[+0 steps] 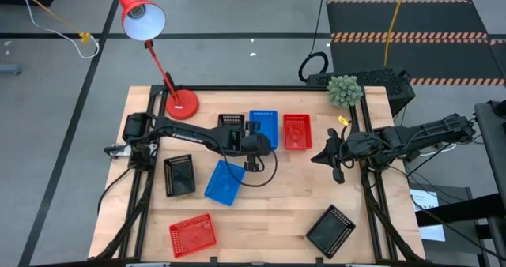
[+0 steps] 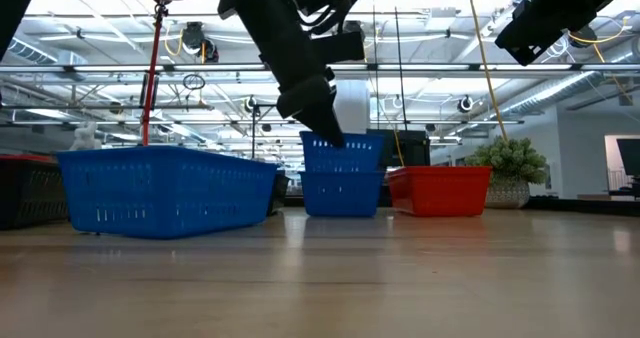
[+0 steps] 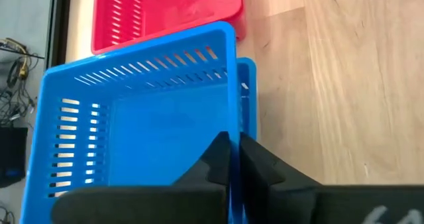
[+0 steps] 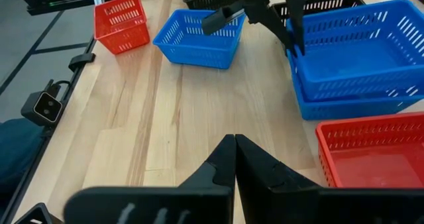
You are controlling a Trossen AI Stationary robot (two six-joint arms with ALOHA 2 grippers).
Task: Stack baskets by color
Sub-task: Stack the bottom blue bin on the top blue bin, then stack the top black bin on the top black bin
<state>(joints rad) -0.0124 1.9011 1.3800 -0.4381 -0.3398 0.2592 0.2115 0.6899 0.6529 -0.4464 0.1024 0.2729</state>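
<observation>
Blue basket sits tilted atop another blue one, its wall pinched by the left gripper.

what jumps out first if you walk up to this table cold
Mid-table at the back, the left gripper is pinched on the wall of a blue basket sitting nested in a second blue basket, with a red basket right beside that pair. Another blue basket lies loose closer to the front, and a red desk lamp leans over the far left corner.
</observation>
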